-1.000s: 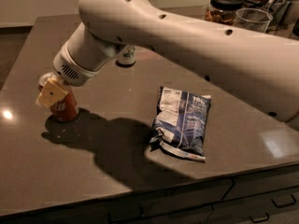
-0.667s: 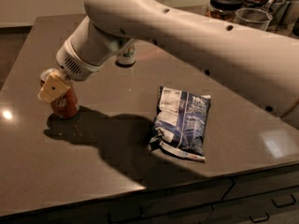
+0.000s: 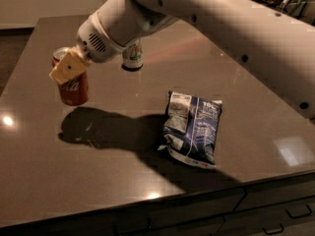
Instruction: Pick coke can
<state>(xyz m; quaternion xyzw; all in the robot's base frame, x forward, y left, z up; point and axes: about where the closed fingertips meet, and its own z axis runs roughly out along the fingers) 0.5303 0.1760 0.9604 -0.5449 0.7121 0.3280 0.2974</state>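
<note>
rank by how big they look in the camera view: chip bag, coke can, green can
1. chip bag
2. coke can, held in the gripper
3. green can: farther back, partly behind the arm, so unsure against coke can

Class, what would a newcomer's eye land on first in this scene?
The big white robot arm sweeps in from the upper right, with its gripper at the left of the dark table, jaws closed around the red coke can. Right of centre lies a blue chip bag, and a white and green can stands behind the arm.
</note>
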